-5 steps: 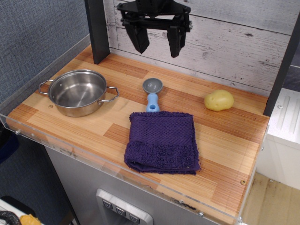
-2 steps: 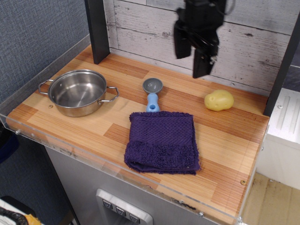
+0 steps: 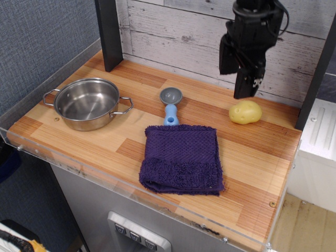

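Main camera: the gripper [image 3: 235,83] hangs over the far right of the wooden counter [image 3: 257,157], fingers [image 3: 247,84] spread wide and empty, just above the yellow potato [image 3: 245,112]. This looks like an approach; a grasp calls for a short drop, slightly right. There are pale marks on one finger, possibly lettering, unreadable.

Potato [image 3: 245,112]: 1 item, whole. Pale yellow, smooth skin, rounded oval. Lies on its side, long axis roughly level across the view. Position: beyond the far right corner of the purple towel [image 3: 181,158], apart from it, not touching.
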`<action>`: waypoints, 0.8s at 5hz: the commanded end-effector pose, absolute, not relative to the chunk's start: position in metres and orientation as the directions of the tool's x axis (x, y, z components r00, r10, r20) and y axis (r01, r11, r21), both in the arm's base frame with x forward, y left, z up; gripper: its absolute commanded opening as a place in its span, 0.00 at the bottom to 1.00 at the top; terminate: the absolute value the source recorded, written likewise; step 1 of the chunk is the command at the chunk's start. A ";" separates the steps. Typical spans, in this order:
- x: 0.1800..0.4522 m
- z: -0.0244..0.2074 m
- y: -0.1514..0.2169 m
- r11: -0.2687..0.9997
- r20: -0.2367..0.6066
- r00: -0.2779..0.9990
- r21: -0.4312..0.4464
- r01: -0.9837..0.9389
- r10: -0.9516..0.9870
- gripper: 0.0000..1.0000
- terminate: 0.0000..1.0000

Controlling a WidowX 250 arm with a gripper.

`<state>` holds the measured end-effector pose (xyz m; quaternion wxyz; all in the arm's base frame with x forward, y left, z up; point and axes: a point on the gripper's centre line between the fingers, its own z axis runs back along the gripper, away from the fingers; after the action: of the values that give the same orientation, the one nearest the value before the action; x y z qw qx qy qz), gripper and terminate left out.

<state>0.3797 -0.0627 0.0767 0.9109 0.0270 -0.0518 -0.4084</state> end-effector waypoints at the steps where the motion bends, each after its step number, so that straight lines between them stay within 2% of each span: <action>1: 0.383 0.062 -0.064 0.688 0.145 0.674 0.096 0.719 -0.724 1.00 0.00; 4: 0.393 0.023 -0.076 0.688 0.151 0.678 0.019 0.726 -0.720 1.00 0.00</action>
<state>0.3903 -0.0769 0.0107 0.9164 -0.0248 -0.0586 -0.3952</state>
